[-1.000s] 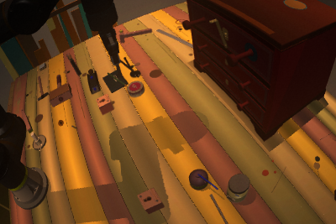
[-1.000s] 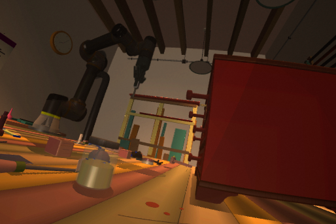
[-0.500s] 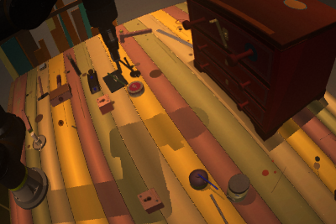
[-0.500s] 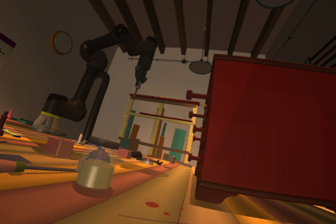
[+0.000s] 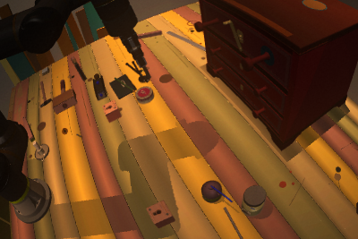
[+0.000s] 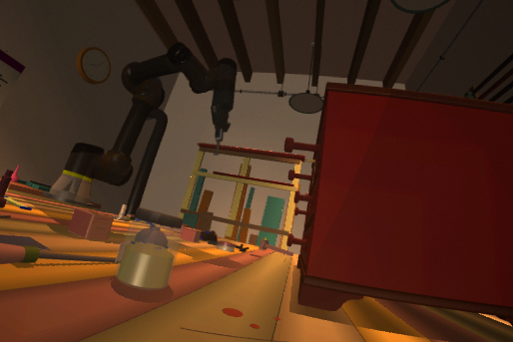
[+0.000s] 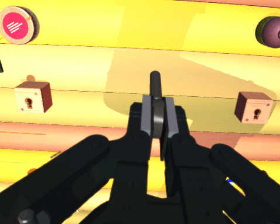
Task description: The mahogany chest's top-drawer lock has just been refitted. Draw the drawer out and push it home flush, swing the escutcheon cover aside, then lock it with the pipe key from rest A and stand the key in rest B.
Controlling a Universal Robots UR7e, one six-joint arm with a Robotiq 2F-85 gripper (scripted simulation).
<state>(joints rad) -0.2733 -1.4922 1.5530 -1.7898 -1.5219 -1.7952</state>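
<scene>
My gripper hangs high over the striped bench, left of the chest, and I hold the dark pipe key in it, shank pointing down. The mahogany chest stands on the right of the bench, its top drawer looking level with the front. A brass escutcheon cover hangs slanted on the top drawer between its two knobs. Two small wooden key rests with keyholes sit on the bench, one below my gripper near the tools, the other near the front edge.
A squat jar and a dark round ball with a blue pin sit at the bench's front. A red disc, a dark plate, pliers and small tools lie under my gripper.
</scene>
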